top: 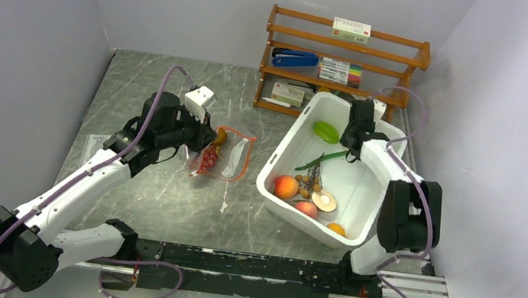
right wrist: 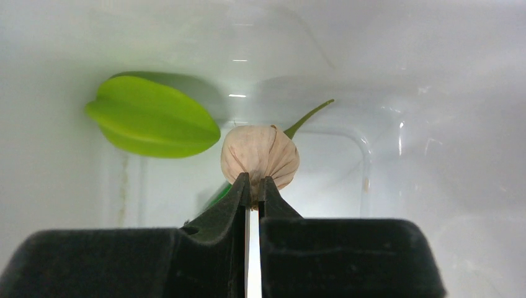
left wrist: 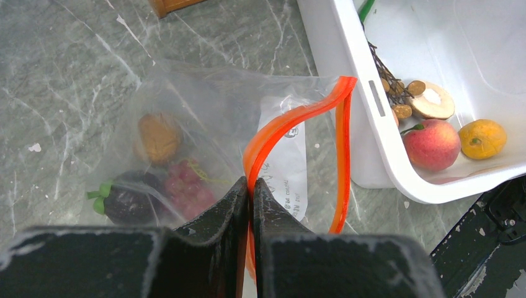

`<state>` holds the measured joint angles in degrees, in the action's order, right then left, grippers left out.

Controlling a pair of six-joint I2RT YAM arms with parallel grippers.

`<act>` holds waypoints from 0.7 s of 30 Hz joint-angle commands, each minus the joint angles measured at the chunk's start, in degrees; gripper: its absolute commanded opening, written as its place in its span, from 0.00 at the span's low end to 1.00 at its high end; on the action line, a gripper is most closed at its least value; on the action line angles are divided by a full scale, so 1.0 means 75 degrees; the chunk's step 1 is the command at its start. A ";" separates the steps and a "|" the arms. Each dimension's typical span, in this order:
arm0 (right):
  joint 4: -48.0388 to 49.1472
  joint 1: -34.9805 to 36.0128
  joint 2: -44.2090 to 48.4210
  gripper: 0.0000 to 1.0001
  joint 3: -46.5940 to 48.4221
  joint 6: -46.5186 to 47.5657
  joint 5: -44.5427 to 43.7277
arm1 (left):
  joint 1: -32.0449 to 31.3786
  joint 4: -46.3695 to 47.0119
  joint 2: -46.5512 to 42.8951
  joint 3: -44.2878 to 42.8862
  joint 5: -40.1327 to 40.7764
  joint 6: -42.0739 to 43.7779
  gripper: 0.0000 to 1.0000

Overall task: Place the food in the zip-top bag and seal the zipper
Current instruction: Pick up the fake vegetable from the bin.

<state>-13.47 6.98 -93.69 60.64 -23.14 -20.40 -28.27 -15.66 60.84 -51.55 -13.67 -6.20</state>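
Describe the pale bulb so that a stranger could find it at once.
Find the white tub on the right, in front of the wooden rack. In its far half the right gripper is shut on the pale bulb. Alone there it is cream and ribbed; the fruit beside it is bright green.

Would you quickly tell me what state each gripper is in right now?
Left gripper: closed on the zipper of the zip-top bag.
Right gripper: closed on the pale bulb.
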 commanded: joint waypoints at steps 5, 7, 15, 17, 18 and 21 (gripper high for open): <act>-0.1322 0.0618 0.2214 0.00 0.0277 0.0008 0.0476 | 0.0055 0.0352 -0.0087 0.0087 -0.0117 0.0009 0.07; -0.1506 0.1022 0.2652 0.00 0.0414 -0.0005 0.0738 | 0.0048 0.0318 -0.0063 0.0065 -0.0127 0.0048 0.07; -0.0835 0.2417 0.4137 0.00 0.0164 -0.0373 0.2351 | 0.0055 0.0342 -0.0123 0.0109 -0.0011 0.0092 0.07; -0.0367 0.2739 0.4407 0.00 -0.0059 -0.0502 0.2999 | 0.0054 0.0392 -0.0105 0.0133 0.0018 0.0065 0.07; -0.0051 0.3008 0.4526 0.00 -0.0231 -0.0580 0.3280 | 0.0055 0.0383 -0.0087 0.0115 0.0012 0.0079 0.07; 0.0880 0.3656 0.4527 0.00 -0.0778 -0.0650 0.3910 | 0.0055 0.0297 -0.0032 0.0056 -0.0027 0.0116 0.07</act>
<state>-15.73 29.28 -60.05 59.33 -26.24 -0.67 -28.27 -15.40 60.86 -50.98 -13.65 -6.17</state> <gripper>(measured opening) 0.029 0.071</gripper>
